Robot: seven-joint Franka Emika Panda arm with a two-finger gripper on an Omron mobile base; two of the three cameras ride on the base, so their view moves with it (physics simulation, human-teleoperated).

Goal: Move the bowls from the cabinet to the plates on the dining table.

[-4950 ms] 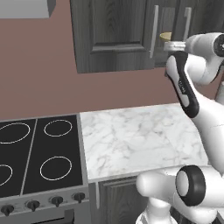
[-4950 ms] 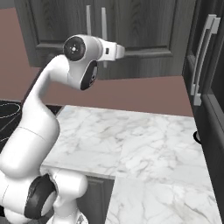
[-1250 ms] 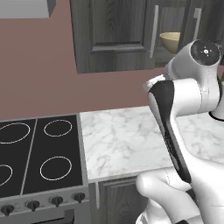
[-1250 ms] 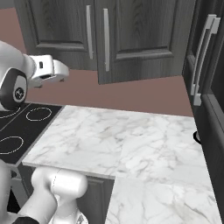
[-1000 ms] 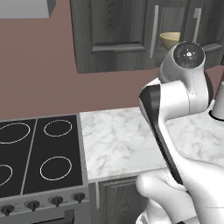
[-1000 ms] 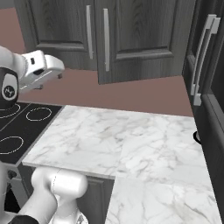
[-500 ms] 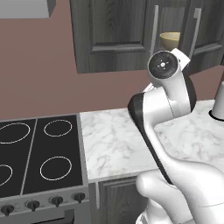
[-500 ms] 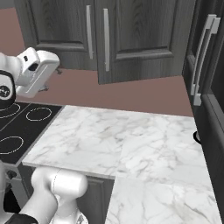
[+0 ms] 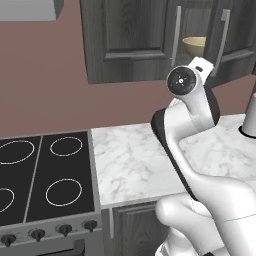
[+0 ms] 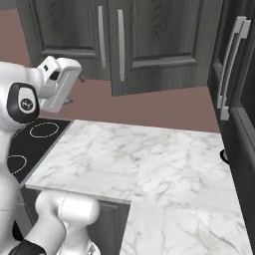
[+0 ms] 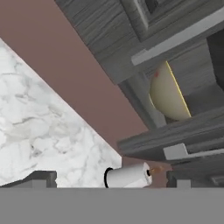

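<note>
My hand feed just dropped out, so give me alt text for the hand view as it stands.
A yellow-rimmed beige round bowl sits inside the dark grey wood-grain wall cabinet, seen through its partly open door, with the picture strongly tilted. Below lie a brown wall, a white grey-veined marble counter and a white paper-towel roll; the jaws stand open and empty.

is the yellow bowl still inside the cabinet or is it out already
Inside. The yellow-rimmed beige bowl sits on a shelf of the cabinet, seen through the gap between its doors.
</note>
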